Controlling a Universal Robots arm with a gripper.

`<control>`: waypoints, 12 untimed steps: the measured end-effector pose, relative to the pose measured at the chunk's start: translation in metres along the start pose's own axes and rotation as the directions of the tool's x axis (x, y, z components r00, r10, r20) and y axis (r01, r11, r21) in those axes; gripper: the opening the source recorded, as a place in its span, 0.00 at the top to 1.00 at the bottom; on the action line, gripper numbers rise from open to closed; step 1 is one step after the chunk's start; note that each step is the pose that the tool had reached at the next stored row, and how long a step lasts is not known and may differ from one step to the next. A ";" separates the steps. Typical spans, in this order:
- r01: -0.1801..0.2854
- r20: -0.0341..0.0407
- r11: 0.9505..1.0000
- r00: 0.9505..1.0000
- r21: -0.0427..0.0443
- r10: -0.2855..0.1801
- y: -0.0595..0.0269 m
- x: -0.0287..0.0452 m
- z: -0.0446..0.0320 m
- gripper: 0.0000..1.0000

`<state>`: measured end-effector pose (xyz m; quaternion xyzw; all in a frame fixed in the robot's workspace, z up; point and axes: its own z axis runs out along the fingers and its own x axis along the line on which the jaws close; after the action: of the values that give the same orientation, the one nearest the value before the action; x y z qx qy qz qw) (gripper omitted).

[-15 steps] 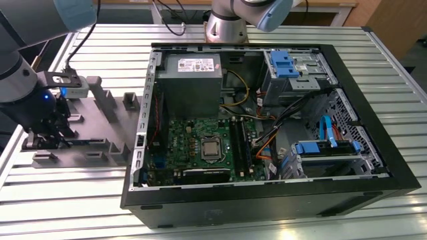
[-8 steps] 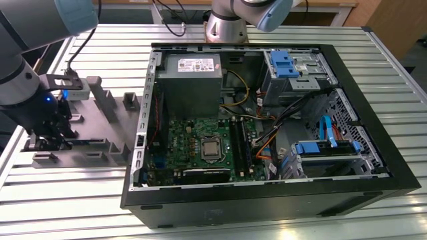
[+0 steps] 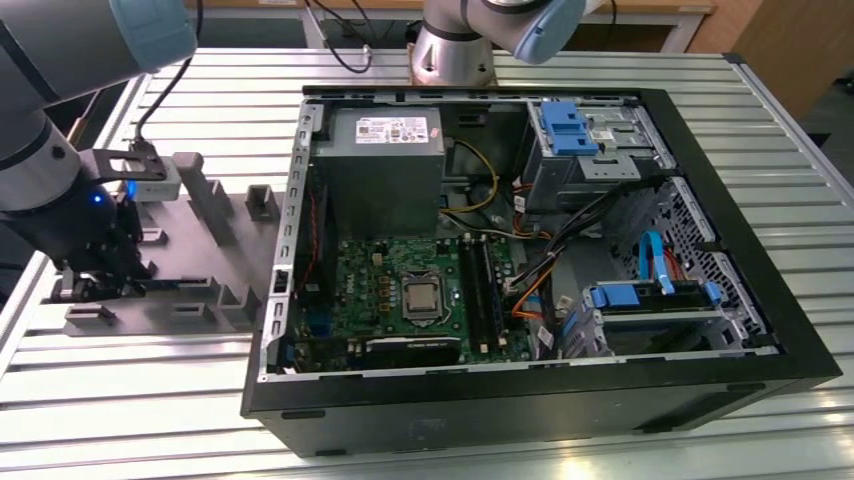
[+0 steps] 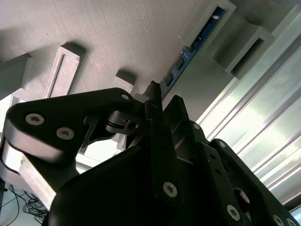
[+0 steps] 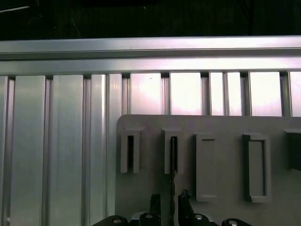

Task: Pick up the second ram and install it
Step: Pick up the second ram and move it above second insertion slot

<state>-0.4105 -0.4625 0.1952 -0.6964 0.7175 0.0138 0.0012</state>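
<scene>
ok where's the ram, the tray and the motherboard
ram (image 4: 184, 57): second wrist view, on its chip face
tray (image 5: 230, 165): first wrist view, on bare plate
motherboard (image 3: 367, 275): exterior view, on the green board

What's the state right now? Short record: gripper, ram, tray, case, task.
gripper: open, straddling the ram, low over the tray
ram: on edge in a tray slot, not lifted
tray: grey, on the slatted table, to the exterior view's left of the case
case: open, motherboard exposed
task: ram not yet picked up
</scene>
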 end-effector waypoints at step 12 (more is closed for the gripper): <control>-0.006 0.000 1.000 1.000 0.000 0.006 0.0013 -0.0030 0.0043 0.71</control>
<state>-0.4118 -0.4594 0.1910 -0.6942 0.7197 0.0138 0.0012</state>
